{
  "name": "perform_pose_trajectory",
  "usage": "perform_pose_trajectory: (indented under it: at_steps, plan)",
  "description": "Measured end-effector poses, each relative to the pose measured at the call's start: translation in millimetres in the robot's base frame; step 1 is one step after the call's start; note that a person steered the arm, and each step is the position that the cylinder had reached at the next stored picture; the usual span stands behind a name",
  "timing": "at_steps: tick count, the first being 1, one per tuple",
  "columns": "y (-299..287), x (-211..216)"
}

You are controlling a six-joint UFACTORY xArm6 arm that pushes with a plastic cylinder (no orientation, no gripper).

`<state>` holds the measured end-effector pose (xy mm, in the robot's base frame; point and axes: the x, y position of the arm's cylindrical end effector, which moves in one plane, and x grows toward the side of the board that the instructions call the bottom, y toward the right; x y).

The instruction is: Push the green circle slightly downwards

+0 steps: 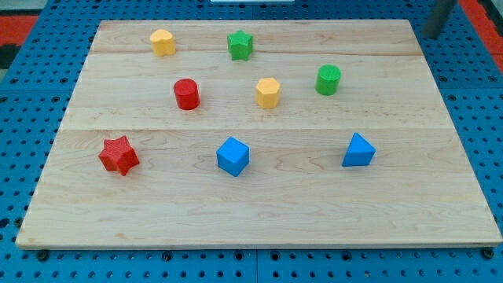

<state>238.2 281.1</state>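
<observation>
My tip [431, 34] at view's top right corner, off board, touching nothing (bare rod, no jaws). Green circle [328, 80] right of centre: likely light, rigid, slides easily; contact its top side.

We are seeing a wooden board [259, 208] holding eight blocks: the green circle [328, 79], a green star [240, 44], a red circle [186, 93], a red star [119, 155], a yellow hexagon [268, 92], another yellow block [163, 42], a blue cube [233, 156] and a blue triangle [358, 150].
</observation>
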Motion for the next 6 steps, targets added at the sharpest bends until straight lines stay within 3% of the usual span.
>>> perform_pose_trajectory:
  at_steps: [2,3,4,6]
  plan:
    - [-173.6,22.8]
    - [-168.0,83.9]
    - [-260.6,85.6]
    - [-360.9,72.5]
